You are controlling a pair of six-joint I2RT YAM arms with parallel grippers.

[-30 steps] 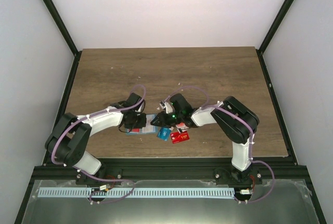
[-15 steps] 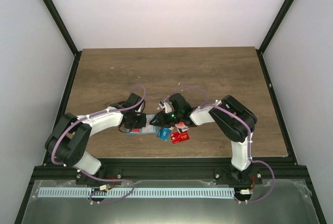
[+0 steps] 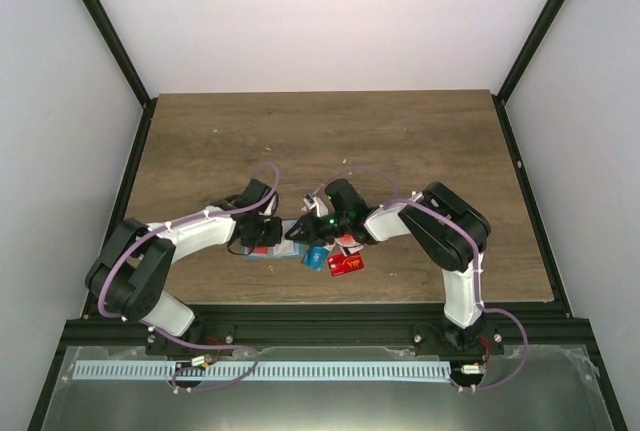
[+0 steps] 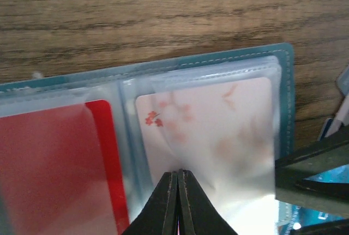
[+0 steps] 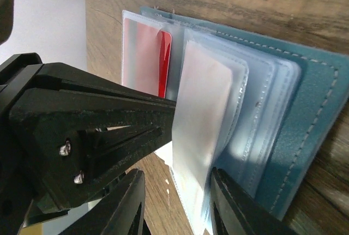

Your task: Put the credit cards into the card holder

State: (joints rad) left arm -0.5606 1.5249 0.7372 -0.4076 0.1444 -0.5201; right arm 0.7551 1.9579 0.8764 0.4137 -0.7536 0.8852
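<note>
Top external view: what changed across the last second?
The right gripper slid slightly left over the card holder, closer to the left gripper, and its elbow followed. Nothing was visibly picked up or let go. The left arm stayed put, its gripper shut and pressing on the holder. The loose credit cards did not move.

The right pincer [image 3: 296,235] has been edged leftward over the card holder [image 4: 287,93]. Its jaws have been slightly widened.

The card holder [image 4: 286,82] is teal-blue with pale stitching; the red card [image 4: 49,158] is plain, the white card [image 4: 218,120] red-blossomed.
</note>
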